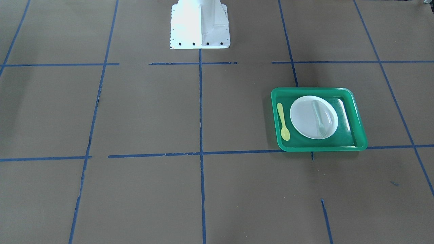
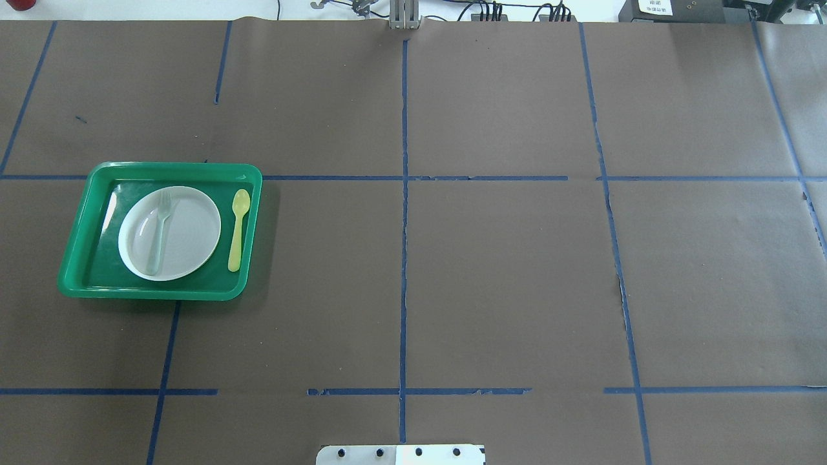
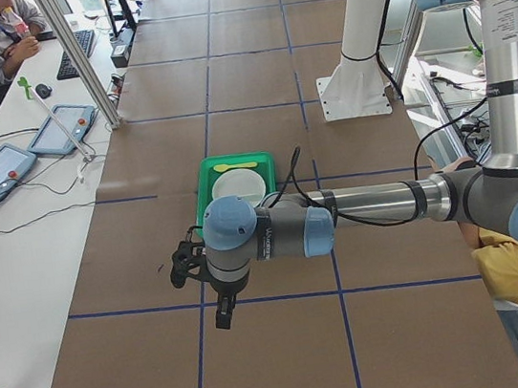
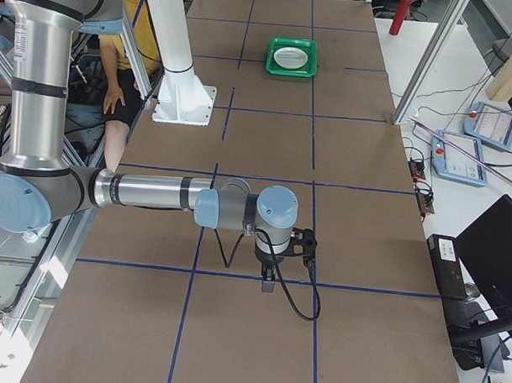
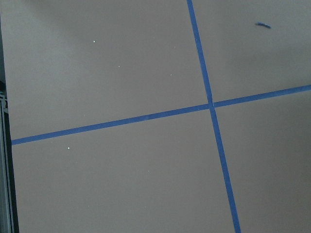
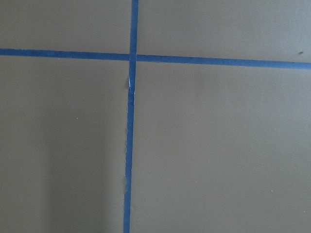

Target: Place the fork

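Note:
The pale fork [image 1: 319, 117] lies on the white plate [image 1: 305, 119] inside the green tray [image 1: 318, 148], its tines toward the operators' side. In the overhead view the fork [image 2: 159, 230] lies across the left part of the plate [image 2: 190, 232] in the tray [image 2: 148, 292]. My left gripper [image 3: 185, 262] hangs above bare table well short of the tray [image 3: 202, 188]. My right gripper [image 4: 303, 242] hangs over the far other end of the table. Both show only in the side views, so I cannot tell whether they are open or shut.
A yellow-green spoon [image 1: 283, 122] lies in the tray beside the plate; it also shows in the overhead view [image 2: 238, 230]. The robot's white base [image 1: 199, 25] stands at mid table. Blue tape lines [image 5: 210, 104] grid the brown table. Operators sit beyond the table's edges.

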Robot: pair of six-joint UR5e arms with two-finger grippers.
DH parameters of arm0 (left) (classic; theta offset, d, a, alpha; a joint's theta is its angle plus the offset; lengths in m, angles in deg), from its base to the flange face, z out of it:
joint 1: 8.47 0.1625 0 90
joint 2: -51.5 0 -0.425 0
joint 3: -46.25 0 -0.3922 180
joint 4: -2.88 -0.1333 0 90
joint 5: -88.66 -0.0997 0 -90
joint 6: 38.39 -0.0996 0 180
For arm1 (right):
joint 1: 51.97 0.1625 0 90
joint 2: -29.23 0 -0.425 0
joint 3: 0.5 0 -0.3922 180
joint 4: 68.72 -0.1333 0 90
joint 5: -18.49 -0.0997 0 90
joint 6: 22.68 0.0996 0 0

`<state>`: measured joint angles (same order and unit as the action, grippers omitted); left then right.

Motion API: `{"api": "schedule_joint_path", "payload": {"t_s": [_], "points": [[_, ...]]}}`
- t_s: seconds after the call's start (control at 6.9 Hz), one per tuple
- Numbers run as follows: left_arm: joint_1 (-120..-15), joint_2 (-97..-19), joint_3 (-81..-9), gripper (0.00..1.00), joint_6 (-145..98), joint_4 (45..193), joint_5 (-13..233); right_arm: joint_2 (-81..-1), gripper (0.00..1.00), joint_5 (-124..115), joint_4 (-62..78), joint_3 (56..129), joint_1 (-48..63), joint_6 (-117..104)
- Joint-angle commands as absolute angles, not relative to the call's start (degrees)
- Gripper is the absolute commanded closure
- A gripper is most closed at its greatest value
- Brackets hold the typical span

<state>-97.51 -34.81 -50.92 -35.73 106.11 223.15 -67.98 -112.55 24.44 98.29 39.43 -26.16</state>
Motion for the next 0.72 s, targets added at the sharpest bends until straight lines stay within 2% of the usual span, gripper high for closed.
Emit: {"api": "schedule_joint_path", "payload": {"t_s": [0.0,0.29,0.43,0.58], "points": [[-85.1,-36.0,-54.6,0.0,-15.5,111.4,223.0,-68.0,0.0,-112.6,24.4,98.3,39.4,-26.2],[-74.4,-42.9,-54.0,0.01,-2.4,111.2,222.6,-68.0,0.0,-112.6,24.4,98.3,39.4,-26.2],[-69.4,-46.1,-52.9,0.05,2.9,111.3,222.3,-68.0,0.0,-112.6,24.4,98.3,39.4,-26.2],[-65.5,-47.4,-51.3,0.06,4.9,111.4,218.3,-68.0,0.0,-112.6,24.4,98.3,39.4,-26.2]]}}
